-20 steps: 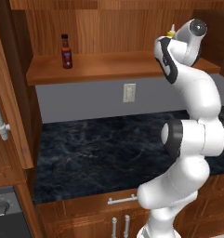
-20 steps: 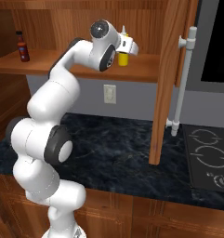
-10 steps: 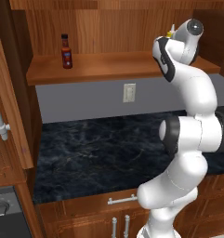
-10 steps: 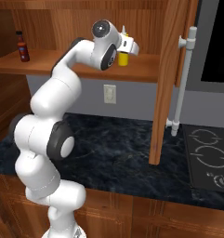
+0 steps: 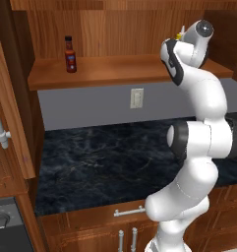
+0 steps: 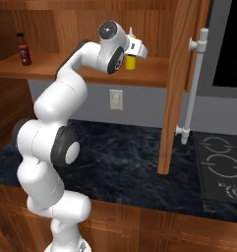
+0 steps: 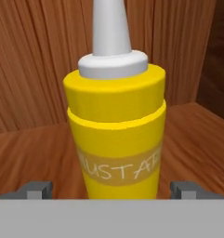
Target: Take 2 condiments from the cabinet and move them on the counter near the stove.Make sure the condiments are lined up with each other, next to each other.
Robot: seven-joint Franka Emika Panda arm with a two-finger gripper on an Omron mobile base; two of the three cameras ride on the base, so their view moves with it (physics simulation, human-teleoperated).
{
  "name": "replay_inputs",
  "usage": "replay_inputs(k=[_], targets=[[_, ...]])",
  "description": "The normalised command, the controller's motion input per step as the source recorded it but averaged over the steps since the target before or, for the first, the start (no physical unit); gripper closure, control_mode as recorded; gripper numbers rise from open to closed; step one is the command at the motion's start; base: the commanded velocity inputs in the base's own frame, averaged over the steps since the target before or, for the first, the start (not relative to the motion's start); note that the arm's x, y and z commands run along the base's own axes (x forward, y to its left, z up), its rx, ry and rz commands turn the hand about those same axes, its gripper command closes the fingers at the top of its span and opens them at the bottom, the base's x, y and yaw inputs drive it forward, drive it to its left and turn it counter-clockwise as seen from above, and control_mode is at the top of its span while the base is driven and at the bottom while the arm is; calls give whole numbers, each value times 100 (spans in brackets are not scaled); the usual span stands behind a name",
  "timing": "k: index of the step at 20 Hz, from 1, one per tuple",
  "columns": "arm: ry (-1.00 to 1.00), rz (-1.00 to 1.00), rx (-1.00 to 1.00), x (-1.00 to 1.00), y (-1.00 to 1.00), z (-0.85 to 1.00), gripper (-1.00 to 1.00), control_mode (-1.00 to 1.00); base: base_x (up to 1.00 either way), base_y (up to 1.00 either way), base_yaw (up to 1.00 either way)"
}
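My pincer (image 7: 111, 189) stands wide open, one tip either side of the mustard (image 7: 115, 135), neither tip touching it yet as far as I can see. The bottle sits upright on the cabinet shelf (image 7: 34, 148), square between the tips and very close to the hand camera.

From the right base view the pincer (image 6: 137, 49) is up at shelf height, right against the mustard (image 6: 131, 60), near the open door (image 6: 181, 74).

I judge the bottle light and squeezable: soft plastic that gives under pressure, with a smooth, slightly slick skin. I would take it on the broad body at the label band, below the shoulder ridge, not on the white nozzle (image 7: 111, 28), which tapers and would slip out. A firm but modest close should do; too hard and the wall may buckle and pop out sideways.

The red sauce (image 5: 70, 54) stands well apart at the far left of the shelf. It looks stiffer, probably glass, narrower, and easier to tip.

Below lies the dark tabletop (image 6: 125, 157), with the stove (image 6: 221, 165) to its right, where both must end up side by side.
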Motion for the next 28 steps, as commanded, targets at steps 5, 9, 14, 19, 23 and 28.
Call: replay_inputs(k=[5,9,14,19,23,28], targets=[[0,0,0,8,0,-1,-100,-100,0,0,0],[1,0,0,7,-1,0,-100,-100,0,0,0],[1,0,0,0,0,0,-100,-100,0,0,0],[0,0,0,0,0,0,100,-100,0,0,0],[0,0,0,0,0,0,100,-100,0,0,0],[0,0,0,0,0,0,100,-100,0,0,0]])
